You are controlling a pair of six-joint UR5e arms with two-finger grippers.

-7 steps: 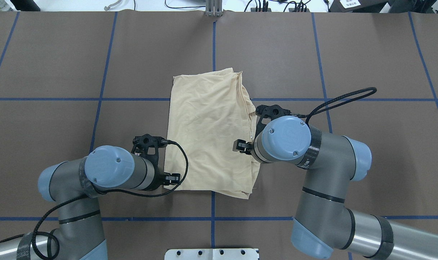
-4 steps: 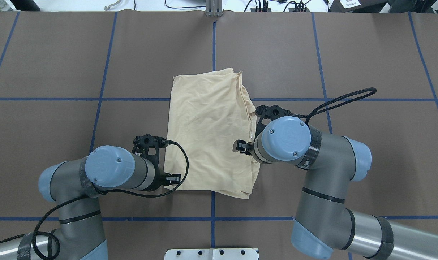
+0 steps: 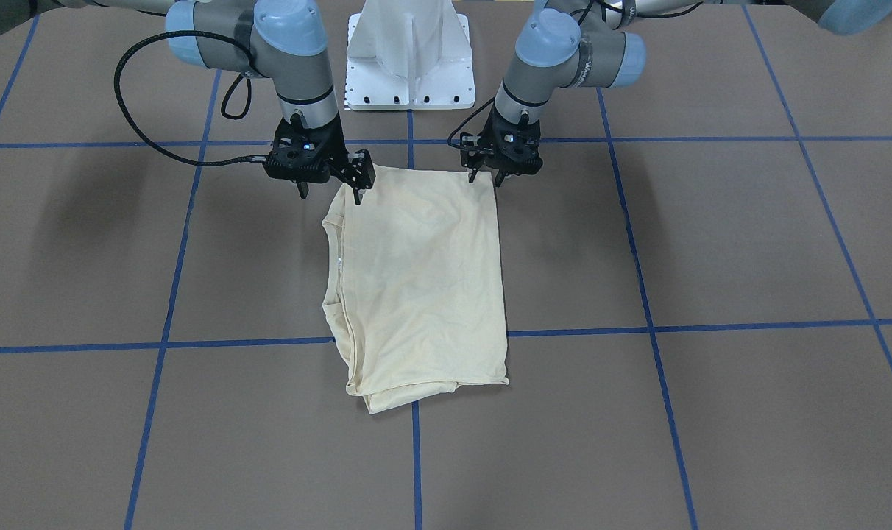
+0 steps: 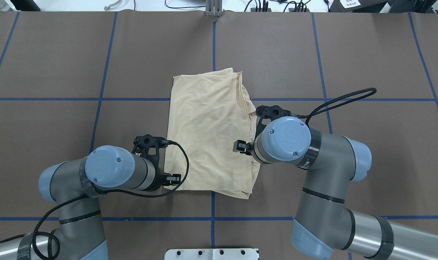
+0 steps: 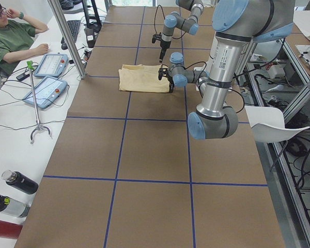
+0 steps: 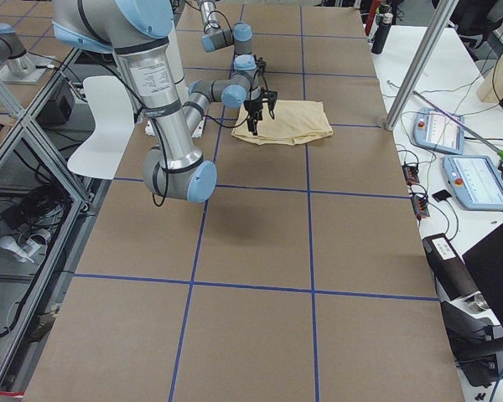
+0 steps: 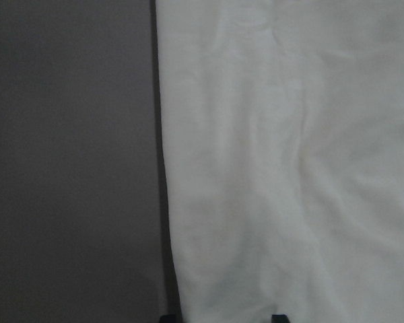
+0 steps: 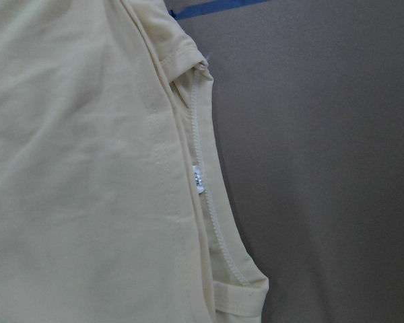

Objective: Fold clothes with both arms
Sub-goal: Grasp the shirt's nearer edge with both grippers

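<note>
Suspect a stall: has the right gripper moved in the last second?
No. In the overhead view the right gripper sits at the same spot over the shirt's edge, with no shift against the blue tape grid.

L claw (image 3: 486, 179), R claw (image 3: 329, 196) spread, pointing down.
</note>
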